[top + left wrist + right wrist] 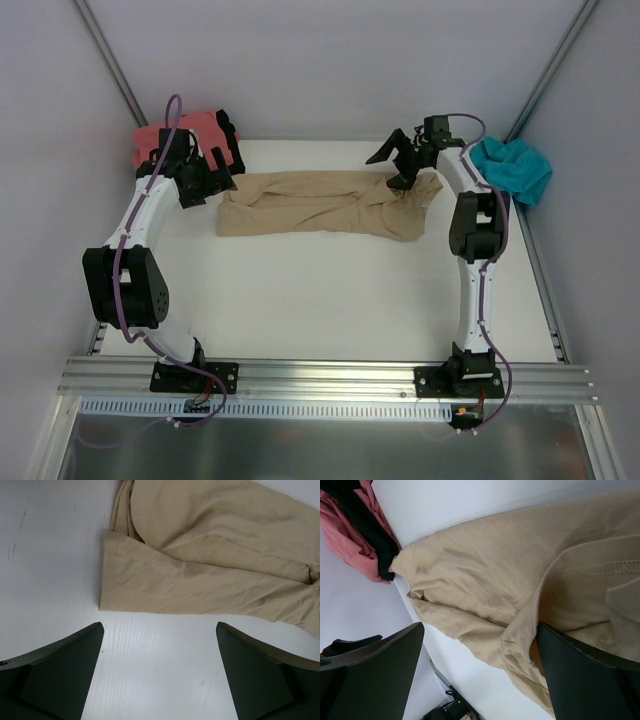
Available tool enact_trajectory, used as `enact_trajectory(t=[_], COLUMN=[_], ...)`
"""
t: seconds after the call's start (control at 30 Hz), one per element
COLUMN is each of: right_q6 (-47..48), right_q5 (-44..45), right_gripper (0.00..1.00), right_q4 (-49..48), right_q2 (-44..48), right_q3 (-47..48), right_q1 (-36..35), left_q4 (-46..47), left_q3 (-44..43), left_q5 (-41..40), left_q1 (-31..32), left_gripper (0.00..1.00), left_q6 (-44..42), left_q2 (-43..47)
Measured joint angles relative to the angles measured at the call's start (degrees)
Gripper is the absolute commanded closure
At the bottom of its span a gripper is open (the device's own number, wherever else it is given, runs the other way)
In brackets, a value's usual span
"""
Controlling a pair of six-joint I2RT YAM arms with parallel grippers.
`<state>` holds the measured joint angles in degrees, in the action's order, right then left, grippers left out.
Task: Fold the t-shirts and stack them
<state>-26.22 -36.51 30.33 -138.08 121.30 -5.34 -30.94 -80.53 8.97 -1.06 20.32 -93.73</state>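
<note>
Tan cloth lies rumpled lengthwise across the far half of the white table (330,300): this is the tan t-shirt (325,205), stretched between our two arms. Our left gripper (160,630) hangs just short of the shirt's left hem, fingers spread wide and holding nothing, with bare table between them. Our right gripper (480,630) stands over the shirt's right end, its fingers equally released; we cannot tell whether a fingertip touches the cloth. In the far left corner the coral-pink t-shirt (158,140) and black t-shirt (230,140) lie bunched together. The teal t-shirt (512,168) sits crumpled at the far right.
</note>
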Motion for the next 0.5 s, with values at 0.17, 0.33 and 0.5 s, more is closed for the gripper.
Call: enact_trajectory(t=[0.17,0.33,0.5], right_q6=[-0.76,-1.51,-3.08], right_q5=[-0.44,-0.79,-1.38], right_gripper=[0.01,0.0,0.01], right_q4=[-0.09,-0.74,-1.77], right_q2=[-0.52,-0.52,-1.18], right_q3=[-0.02,-0.11,1.11], right_q1=[-0.7,-1.27,-1.51], left_q4=[0.0,0.0,-0.02], left_q3=[0.0,0.0,0.0], left_q5=[0.0,0.0,0.0], left_q1=[0.0,0.0,0.0], left_gripper=[0.01,0.01,0.01], left_q6=[0.0,-0.04,-0.26], left_q2=[0.0,0.0,0.0])
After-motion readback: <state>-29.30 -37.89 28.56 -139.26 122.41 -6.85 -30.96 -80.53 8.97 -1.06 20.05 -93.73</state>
